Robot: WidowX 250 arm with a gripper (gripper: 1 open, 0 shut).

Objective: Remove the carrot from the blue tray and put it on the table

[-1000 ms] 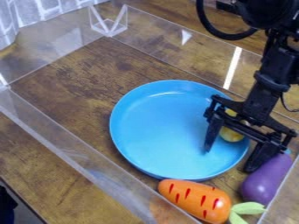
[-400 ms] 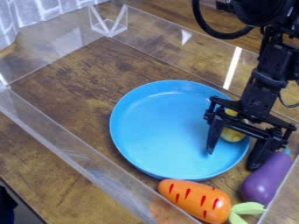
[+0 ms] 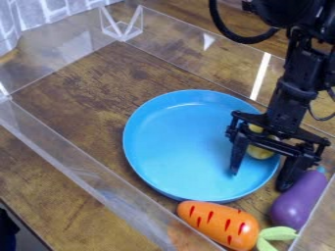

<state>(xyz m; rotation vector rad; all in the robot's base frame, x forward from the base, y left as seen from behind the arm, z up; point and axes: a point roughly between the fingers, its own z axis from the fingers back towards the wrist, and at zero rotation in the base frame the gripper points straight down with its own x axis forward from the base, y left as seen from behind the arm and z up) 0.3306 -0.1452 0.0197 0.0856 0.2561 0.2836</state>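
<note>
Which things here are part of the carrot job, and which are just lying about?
Part of the job:
- carrot, beside the tray
- blue tray
- table
- gripper, open over the tray's right side

Just lying about:
- purple eggplant toy
- yellow item, partly hidden behind the gripper

Open space lies above the blue tray's (image 3: 177,142) left side; eggplant (image 3: 299,201) crowds its right.

The dark brown wood-grain table (image 3: 85,96) bears the round blue tray (image 3: 177,155).
</note>
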